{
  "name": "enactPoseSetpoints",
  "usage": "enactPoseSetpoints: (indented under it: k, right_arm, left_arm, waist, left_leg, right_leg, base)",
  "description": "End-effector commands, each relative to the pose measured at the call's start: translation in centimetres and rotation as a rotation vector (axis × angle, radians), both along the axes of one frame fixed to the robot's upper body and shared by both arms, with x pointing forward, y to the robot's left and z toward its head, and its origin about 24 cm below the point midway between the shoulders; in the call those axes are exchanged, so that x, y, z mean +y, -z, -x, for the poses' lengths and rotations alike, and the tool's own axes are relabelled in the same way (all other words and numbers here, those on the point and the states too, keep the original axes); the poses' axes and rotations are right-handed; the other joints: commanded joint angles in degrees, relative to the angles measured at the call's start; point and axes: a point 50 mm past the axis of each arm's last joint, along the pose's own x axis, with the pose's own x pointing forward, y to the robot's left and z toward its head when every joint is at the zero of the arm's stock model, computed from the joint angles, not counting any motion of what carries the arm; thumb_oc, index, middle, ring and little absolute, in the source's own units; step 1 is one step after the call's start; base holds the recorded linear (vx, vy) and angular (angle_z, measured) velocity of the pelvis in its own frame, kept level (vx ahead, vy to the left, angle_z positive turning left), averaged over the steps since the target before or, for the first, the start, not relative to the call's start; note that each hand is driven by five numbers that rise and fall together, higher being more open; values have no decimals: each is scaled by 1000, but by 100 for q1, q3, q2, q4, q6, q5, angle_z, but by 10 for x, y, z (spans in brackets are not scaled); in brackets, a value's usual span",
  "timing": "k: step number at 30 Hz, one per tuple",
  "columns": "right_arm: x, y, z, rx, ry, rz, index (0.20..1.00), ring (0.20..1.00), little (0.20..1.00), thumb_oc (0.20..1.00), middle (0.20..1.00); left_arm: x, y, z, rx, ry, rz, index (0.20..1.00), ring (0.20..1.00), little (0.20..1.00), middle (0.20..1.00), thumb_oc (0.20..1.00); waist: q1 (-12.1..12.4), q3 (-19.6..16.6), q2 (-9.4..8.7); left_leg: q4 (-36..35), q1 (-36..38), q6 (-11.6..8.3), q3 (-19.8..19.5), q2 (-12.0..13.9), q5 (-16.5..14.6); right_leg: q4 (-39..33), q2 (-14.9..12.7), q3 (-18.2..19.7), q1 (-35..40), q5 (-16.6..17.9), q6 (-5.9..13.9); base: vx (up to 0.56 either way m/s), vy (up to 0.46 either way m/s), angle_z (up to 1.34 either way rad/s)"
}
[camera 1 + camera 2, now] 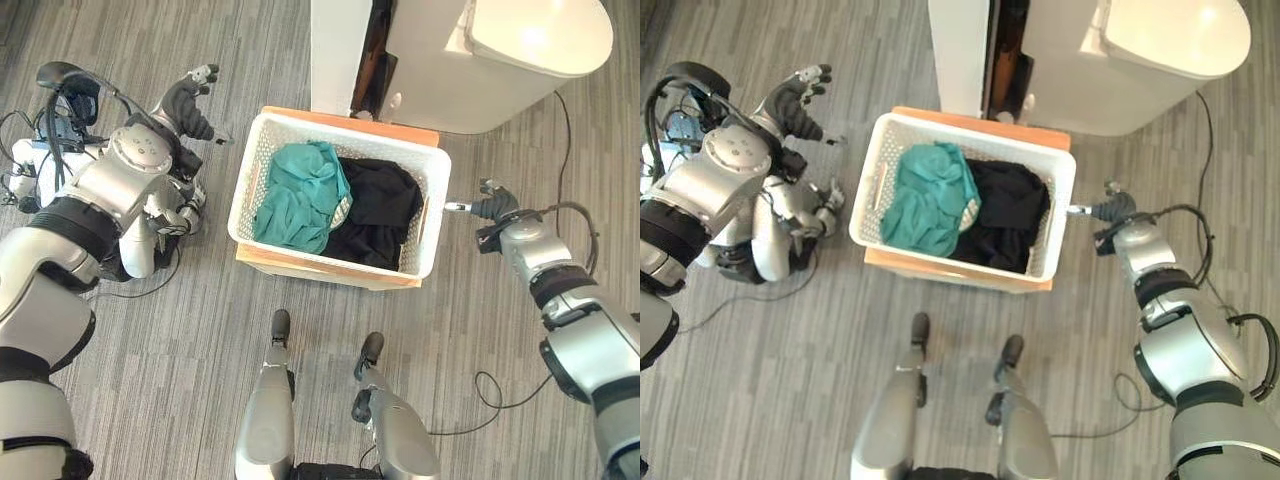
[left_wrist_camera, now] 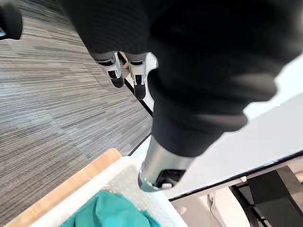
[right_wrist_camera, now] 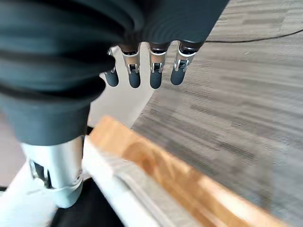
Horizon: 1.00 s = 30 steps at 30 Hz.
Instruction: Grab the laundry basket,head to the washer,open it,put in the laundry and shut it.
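Grey carpet floor [image 1: 150, 340], washer [image 1: 480, 60] behind basket [image 1: 425, 215] of laundry [image 1: 300, 195]. My left robot hand [image 1: 190, 100] and right robot hand [image 1: 490, 207] flank it, fingers straight, holding nothing.

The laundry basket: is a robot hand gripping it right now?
No, the laundry basket sits with both robot hands open beside it.

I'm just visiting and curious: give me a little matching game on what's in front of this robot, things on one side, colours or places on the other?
Things:
1. white plastic laundry basket
2. crumpled teal garment
3. black garment
4. right robot hand

Descriptions:
A. in the basket's right half
B. just outside the basket's right wall, fingers open
C. resting on a light wooden platform
D. in the basket's left half

Pairs: 1-C, 2-D, 3-A, 4-B
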Motion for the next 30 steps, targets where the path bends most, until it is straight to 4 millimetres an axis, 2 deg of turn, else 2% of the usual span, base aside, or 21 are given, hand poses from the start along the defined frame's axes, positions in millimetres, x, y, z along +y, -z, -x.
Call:
enactPoseSetpoints:
  k: [1, 3, 6, 7, 9, 10, 12, 18, 27, 30]
  right_arm:
    - [-14, -11, 3, -23, 31, 61, 1000, 1000, 1000, 1000, 1000]
    - [-8, -9, 0, -14, 20, 60, 1000, 1000, 1000, 1000, 1000]
    - [-1, -7, -4, 7, 27, 55, 1000, 1000, 1000, 1000, 1000]
    - [4, -5, -6, 18, 32, 42, 1000, 1000, 1000, 1000, 1000]
    - [4, -5, -6, 18, 32, 42, 1000, 1000, 1000, 1000, 1000]
    - [10, -4, -9, 27, 28, 42, 1000, 1000, 1000, 1000, 1000]
    - [14, -7, -11, 25, 28, 40, 1000, 1000, 1000, 1000, 1000]
    - [20, -9, -14, 31, 38, 35, 1000, 1000, 1000, 1000, 1000]
    - [28, -8, -16, 38, 29, 24, 1000, 1000, 1000, 1000, 1000]
    - [33, -8, -18, 40, 19, 19, 1000, 1000, 1000, 1000, 1000]
  left_arm:
    - [-12, 17, -10, 47, -6, 52, 1000, 1000, 1000, 1000, 1000]
    - [-14, 37, -14, 114, -14, 131, 1000, 1000, 1000, 1000, 1000]
    - [-22, 56, -19, 186, -31, 214, 1000, 1000, 1000, 1000, 1000]
    - [-18, 63, -22, 209, -85, 235, 1000, 1000, 1000, 1000, 1000]
    - [-18, 63, -22, 209, -84, 235, 1000, 1000, 1000, 1000, 1000]
    - [-13, 72, -24, 240, -138, 258, 1000, 1000, 1000, 1000, 1000]
    - [-13, 79, -25, 262, -171, 289, 1000, 1000, 1000, 1000, 1000]
    - [-6, 91, -25, 305, -264, 333, 1000, 1000, 1000, 1000, 1000]
    - [-17, 111, -24, 361, -249, 384, 1000, 1000, 1000, 1000, 1000]
    - [-12, 121, -21, 390, -280, 377, 1000, 1000, 1000, 1000, 1000]
  waist:
    - [28, -609, 190]
    - [-8, -617, 204]
    - [-61, -616, 232]
    - [-92, -617, 233]
    - [-91, -614, 234]
    - [-132, -604, 213]
    - [-179, -589, 184]
    - [-302, -555, 70]
    - [-380, -504, 26]
    - [-399, -480, 10]
  left_leg:
    - [-326, 92, 8, 316, 46, 35]
    - [-316, 129, 8, 325, 48, 24]
    - [-319, 170, 4, 349, 55, 23]
    - [-315, 186, 0, 361, 63, 22]
    - [-316, 188, 0, 361, 63, 22]
    - [-301, 209, -3, 379, 78, 16]
    - [-284, 216, -5, 404, 88, 4]
    - [-243, 230, 5, 453, 127, -23]
    - [-272, 221, 22, 520, 125, -33]
    - [-276, 214, 26, 531, 118, -33]
  right_leg:
    - [624, -333, 157, -87, -615, 499]
    - [656, -332, 169, -75, -636, 489]
    - [702, -331, 173, -62, -661, 484]
    - [721, -325, 184, -62, -668, 478]
    - [722, -325, 185, -61, -668, 478]
    - [749, -309, 217, -72, -675, 475]
    - [764, -296, 253, -92, -675, 470]
    - [756, -266, 354, -140, -653, 455]
    - [766, -252, 410, -235, -638, 449]
    - [765, -249, 443, -255, -628, 449]
  base:
    - [0, 0, 0]
    - [-2, 6, 2]
    - [0, 0, 0]
    - [0, 0, 0]
    - [0, 0, 0]
    - [0, 0, 0]
    - [-4, 6, -3]
    - [-4, 7, -11]
    - [0, 1, -1]
    - [11, 16, -6]
